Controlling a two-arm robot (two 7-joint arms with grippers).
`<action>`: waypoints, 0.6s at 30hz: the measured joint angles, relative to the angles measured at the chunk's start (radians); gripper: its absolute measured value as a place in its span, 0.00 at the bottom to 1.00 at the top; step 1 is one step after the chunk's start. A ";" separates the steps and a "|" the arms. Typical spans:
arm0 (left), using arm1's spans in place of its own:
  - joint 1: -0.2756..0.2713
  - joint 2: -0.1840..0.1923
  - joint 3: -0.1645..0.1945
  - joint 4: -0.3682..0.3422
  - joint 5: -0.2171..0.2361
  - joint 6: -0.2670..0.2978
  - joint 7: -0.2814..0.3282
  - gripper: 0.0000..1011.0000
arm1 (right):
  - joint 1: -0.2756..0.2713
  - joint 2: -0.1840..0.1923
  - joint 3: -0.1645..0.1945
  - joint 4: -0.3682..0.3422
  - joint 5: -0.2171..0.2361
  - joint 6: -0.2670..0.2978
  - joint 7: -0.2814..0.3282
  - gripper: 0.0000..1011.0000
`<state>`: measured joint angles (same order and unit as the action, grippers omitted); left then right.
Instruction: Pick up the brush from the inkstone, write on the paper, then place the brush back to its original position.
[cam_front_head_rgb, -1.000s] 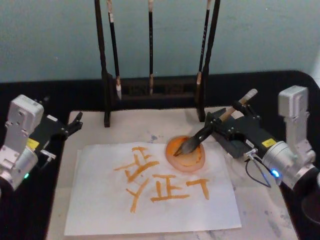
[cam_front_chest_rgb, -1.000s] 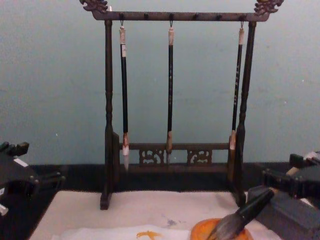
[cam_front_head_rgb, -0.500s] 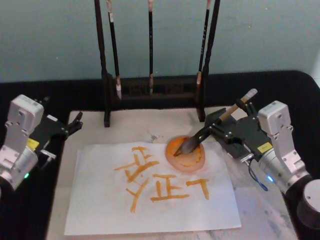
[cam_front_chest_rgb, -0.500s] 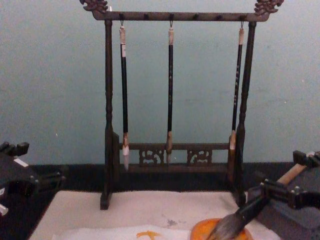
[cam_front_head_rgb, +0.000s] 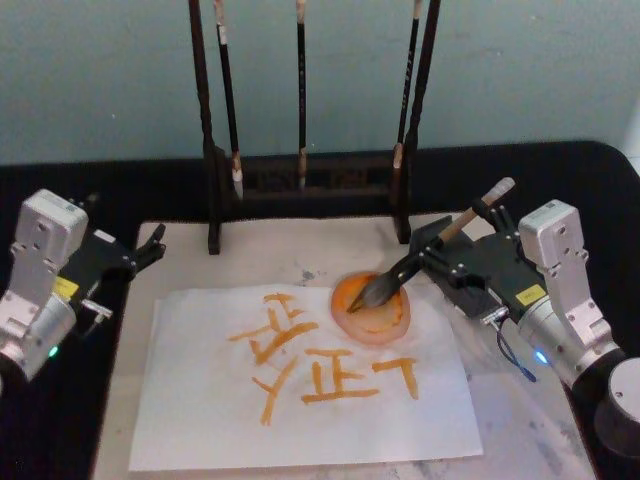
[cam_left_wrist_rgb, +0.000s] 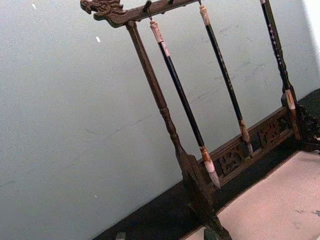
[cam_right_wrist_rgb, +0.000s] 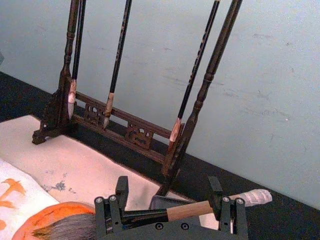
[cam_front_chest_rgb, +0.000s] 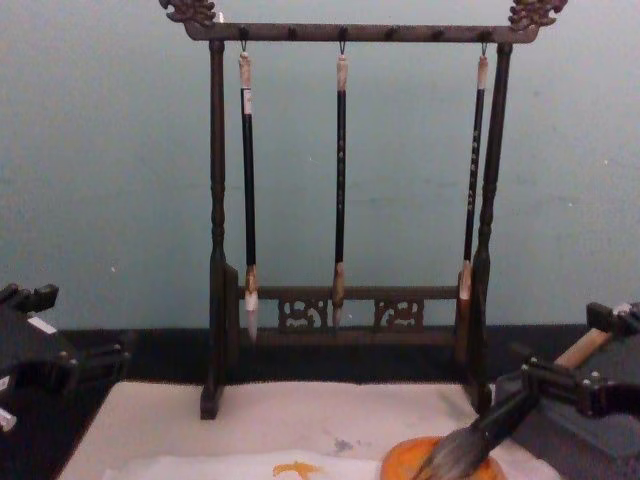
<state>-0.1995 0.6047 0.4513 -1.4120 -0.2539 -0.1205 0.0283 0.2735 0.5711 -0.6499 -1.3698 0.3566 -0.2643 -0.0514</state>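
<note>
While the right gripper (cam_front_head_rgb: 455, 258) sits open at the tan-handled, grey-bristled brush (cam_front_head_rgb: 420, 255), closing off-centre risks it rolling from the orange dish (cam_front_head_rgb: 371, 308) ahead onto the white paper (cam_front_head_rgb: 300, 385).

A: What's getting cut off?

B: In the head view the brush rack (cam_front_head_rgb: 310, 185) is losing its top rail past the upper edge.

A: And hidden?

B: The right gripper (cam_front_head_rgb: 447, 252) is covering the brush (cam_front_head_rgb: 395, 277) mid-shaft, leaving contact unclear.

Brush rack (cam_front_head_rgb: 305, 180) behind the inkstone (cam_front_head_rgb: 371, 310); open paper (cam_front_head_rgb: 300, 400) in front.
</note>
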 joint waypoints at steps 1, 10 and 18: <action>0.000 0.000 0.000 0.000 0.000 0.000 0.000 1.00 | 0.000 0.000 0.000 0.000 0.001 0.000 0.000 0.99; 0.000 0.000 0.000 0.000 0.000 0.000 0.000 1.00 | 0.000 0.001 0.001 -0.001 0.005 0.002 0.003 0.99; 0.000 0.000 0.000 0.000 0.000 0.000 0.000 1.00 | 0.000 0.001 0.001 -0.001 0.006 0.003 0.004 0.99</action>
<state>-0.1995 0.6047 0.4514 -1.4120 -0.2539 -0.1205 0.0283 0.2735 0.5721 -0.6490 -1.3709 0.3626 -0.2617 -0.0473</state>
